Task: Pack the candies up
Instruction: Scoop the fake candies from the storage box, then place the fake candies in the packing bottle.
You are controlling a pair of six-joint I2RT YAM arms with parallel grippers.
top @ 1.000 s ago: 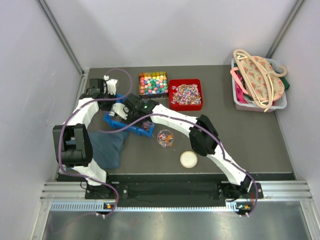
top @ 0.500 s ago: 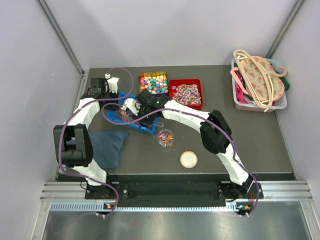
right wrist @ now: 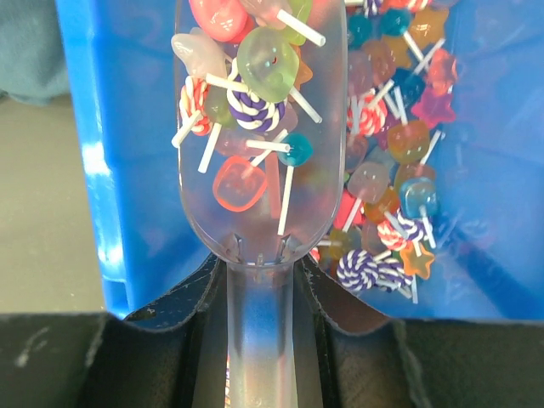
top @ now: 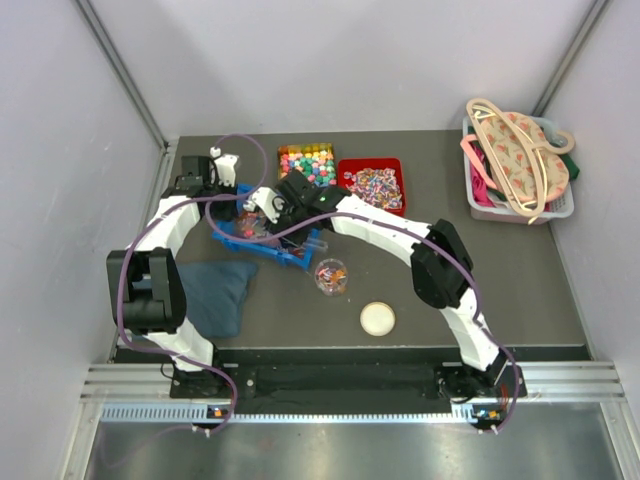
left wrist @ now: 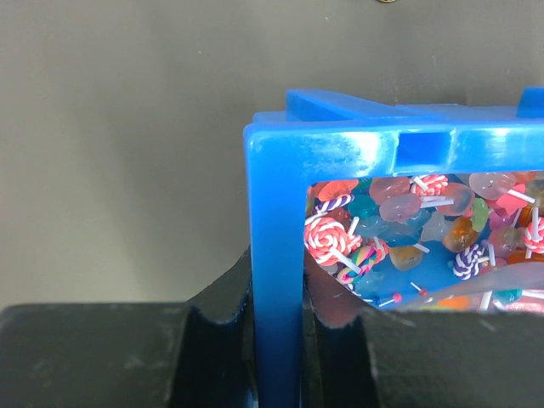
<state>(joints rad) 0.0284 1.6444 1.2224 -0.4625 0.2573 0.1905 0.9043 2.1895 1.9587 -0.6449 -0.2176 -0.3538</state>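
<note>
A: Containers?
B: Blue bin (left wrist: 276, 212) is full of lollipop candies (right wrist: 268, 64). Left gripper (left wrist: 279, 297) is clamped on its side wall. Red tray (top: 341, 190), apart from both grippers, holds wrapped ones.
A: Right?
B: Right gripper (right wrist: 259, 285) is clamped on the clear scoop (right wrist: 246, 246) handle. The bowl, just ahead of the fingers, is heaped with candies over the bin. Small jar (top: 331, 290), apart, is partly filled.

Left arm (top: 168, 213), right arm (top: 375, 232): white shells, bulky black joint housings. Purple cable (top: 121, 290) loops along each. Black bases (top: 195, 384) at 6 o'clock. Fingers (left wrist: 102, 357) matte black, blocky.
</note>
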